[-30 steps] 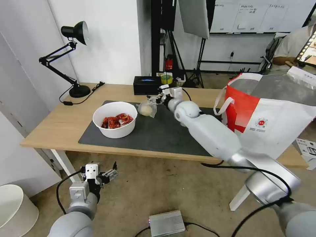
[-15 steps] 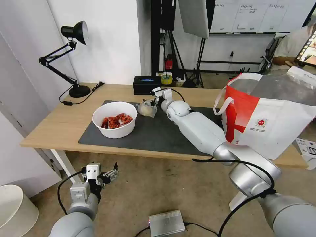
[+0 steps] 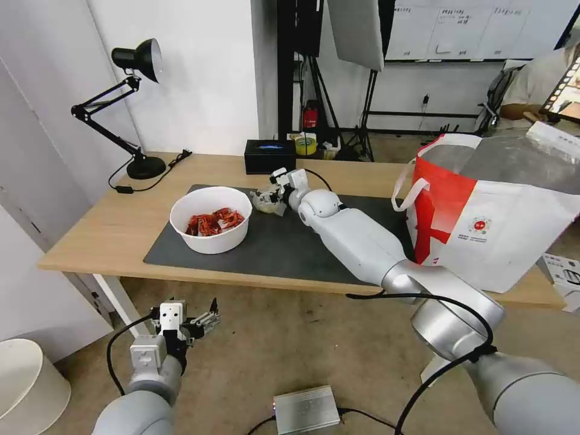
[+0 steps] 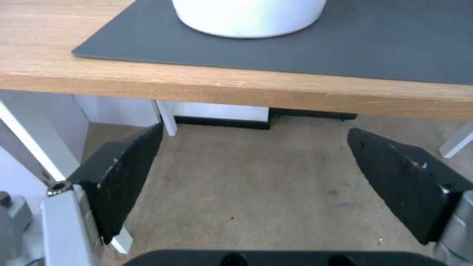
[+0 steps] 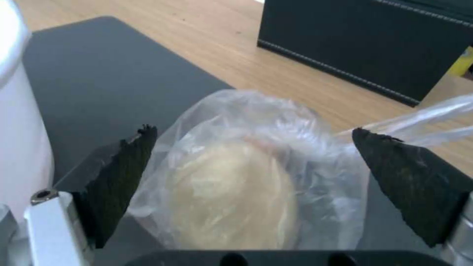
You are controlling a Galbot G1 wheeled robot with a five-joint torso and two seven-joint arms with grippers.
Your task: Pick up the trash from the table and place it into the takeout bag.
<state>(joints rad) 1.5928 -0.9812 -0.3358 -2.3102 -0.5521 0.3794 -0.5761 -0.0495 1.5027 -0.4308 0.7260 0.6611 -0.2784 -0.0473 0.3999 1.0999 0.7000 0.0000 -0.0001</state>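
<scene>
Currently the small knotted clear bag [image 5: 246,177], holding a pale lump, lies on the dark grey mat [image 3: 284,241] near the centre of the head frame, just right of the white bowl [image 3: 210,219] of red shells and in front of the black box [image 3: 269,156].

The right pincer [image 3: 264,197] is at the bag with its jaws spread wide. In the right wrist view the bag sits squarely between the two black fingers [image 5: 123,177], one on each flank; neither pad visibly presses the plastic. The bag's knotted tail trails toward the upper right of that view, past the far finger. Judgement: the bag is centred in the opening, so closing should capture it; thin film may slip.

The left pincer [image 3: 196,320] hangs low at the lower left of the head frame, below the counter [image 3: 109,235] edge, jaws wide and empty. The right arm is plainly the nearer.

The takeout bag [image 3: 483,223] stands open at the right of the head frame.
</scene>
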